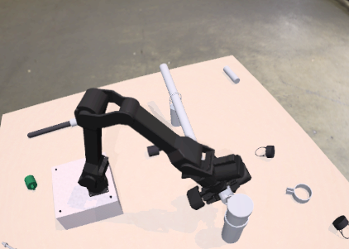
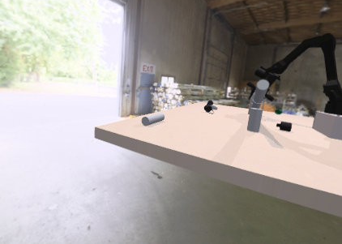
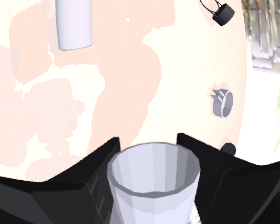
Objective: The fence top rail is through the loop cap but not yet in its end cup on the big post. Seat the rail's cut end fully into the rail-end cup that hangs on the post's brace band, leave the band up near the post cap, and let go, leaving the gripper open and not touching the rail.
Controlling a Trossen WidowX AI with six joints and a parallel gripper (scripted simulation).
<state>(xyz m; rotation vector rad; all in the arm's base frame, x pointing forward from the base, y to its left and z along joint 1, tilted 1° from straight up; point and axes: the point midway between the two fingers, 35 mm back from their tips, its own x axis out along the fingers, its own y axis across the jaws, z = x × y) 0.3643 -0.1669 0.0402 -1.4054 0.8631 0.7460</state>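
Observation:
The pale grey top rail [image 1: 175, 95] [image 2: 262, 87] runs slantwise across the table and passes through the loop cap on the small post [image 1: 174, 116] [image 2: 254, 119]. My gripper [image 1: 212, 196] [image 3: 148, 141] is around the rail-end cup, just left of the big post's top. The big post [image 1: 236, 217] stands at the table's front edge, with a flat cap and a band line near its top. The wrist view shows a pale cylinder ahead at the upper left. The rail-end cup shows between the gripper's fingers.
Two black caps with wire rings [image 1: 266, 151] [image 1: 341, 222] and a loose grey band ring [image 1: 302, 193] [image 3: 221, 103] lie to the right. A short tube [image 1: 231, 74] [image 2: 153, 119] lies at the far edge. A black fitting [image 1: 153, 150], a dark rod [image 1: 50, 129] and a green cap [image 1: 30, 182] lie left.

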